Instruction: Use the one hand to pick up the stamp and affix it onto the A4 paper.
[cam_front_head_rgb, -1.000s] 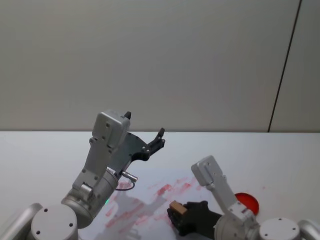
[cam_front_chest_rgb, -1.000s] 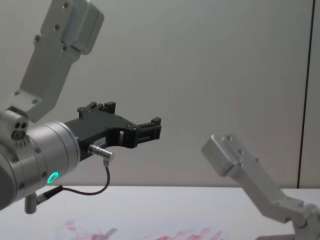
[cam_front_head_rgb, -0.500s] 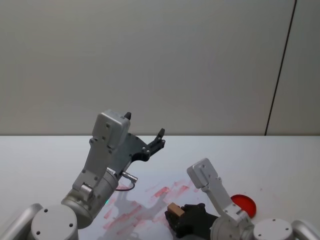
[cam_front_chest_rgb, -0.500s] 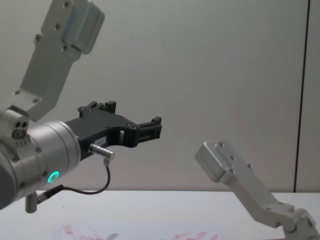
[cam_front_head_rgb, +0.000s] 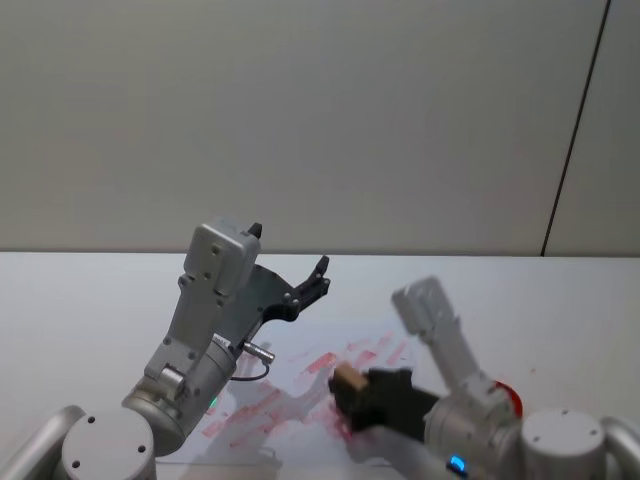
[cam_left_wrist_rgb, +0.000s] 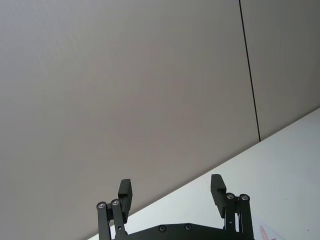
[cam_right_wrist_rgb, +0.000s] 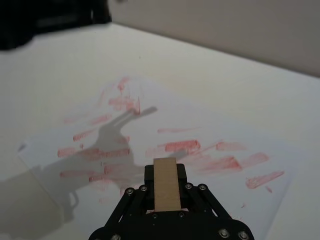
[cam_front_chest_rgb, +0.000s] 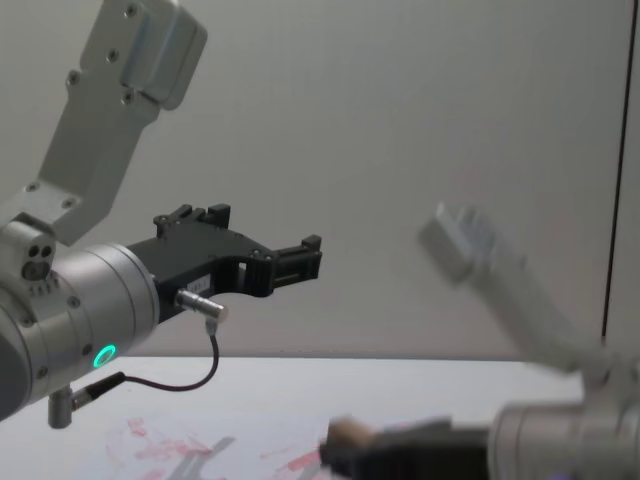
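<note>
The stamp, a light tan wooden block, sits clamped between the black jaws of my right gripper, which is shut on it. The stamp hangs above the A4 paper, a white sheet smeared with red prints. In the right wrist view the A4 paper spreads out under the block, apart from it. In the chest view the stamp shows low near the middle. My left gripper is raised over the table's left side, open and holding nothing; its fingers stand wide apart.
A red round ink pad lies on the white table to the right of the paper, partly behind my right arm. A grey wall stands behind the table.
My right arm has lifted and swung forward with the stamp, carrying it up and further over the paper. The left arm has stayed still.
</note>
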